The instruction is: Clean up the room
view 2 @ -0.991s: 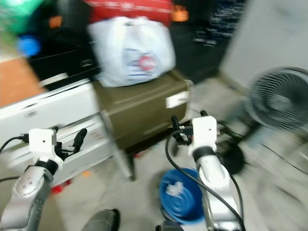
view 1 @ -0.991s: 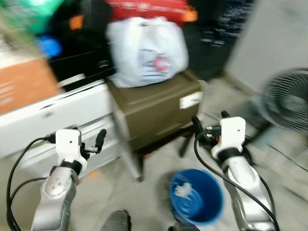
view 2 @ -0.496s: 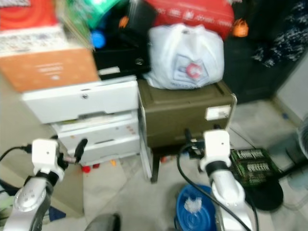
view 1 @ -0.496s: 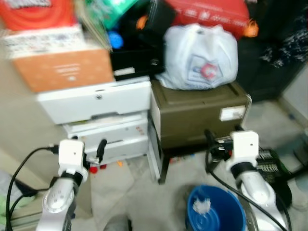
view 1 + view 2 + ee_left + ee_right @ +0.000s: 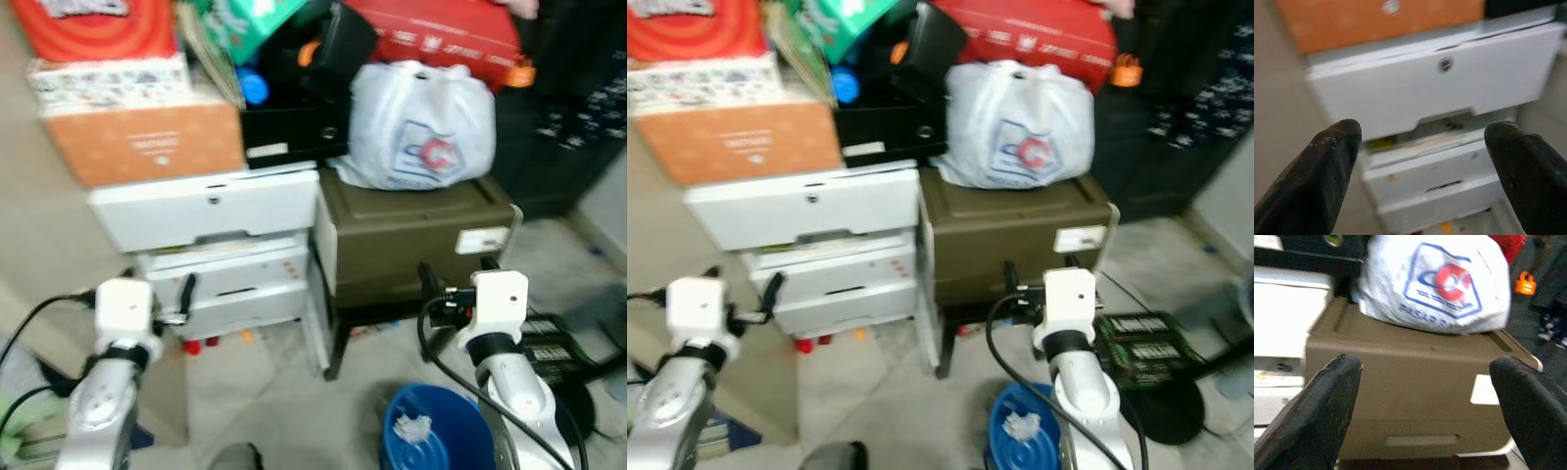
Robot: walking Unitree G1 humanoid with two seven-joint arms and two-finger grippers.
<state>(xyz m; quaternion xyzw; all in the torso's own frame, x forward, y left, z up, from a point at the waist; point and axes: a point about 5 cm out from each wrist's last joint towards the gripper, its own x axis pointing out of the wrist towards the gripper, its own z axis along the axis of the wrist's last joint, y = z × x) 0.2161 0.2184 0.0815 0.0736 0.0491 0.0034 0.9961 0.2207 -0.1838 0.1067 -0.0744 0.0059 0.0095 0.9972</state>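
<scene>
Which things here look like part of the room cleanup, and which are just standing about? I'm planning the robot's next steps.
Likely cleanup:
blue bin holding crumpled paper
small red bits on the floor

Just standing about:
white drawer unit
olive cabinet
white plastic bag
orange box

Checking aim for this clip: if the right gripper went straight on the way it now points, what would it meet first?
Probably the front of the olive-brown cabinet, below the white plastic bag on top. The right gripper is open and empty; depth is unclear.

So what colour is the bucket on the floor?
Blue bucket, clearest in the left eye view.
</scene>
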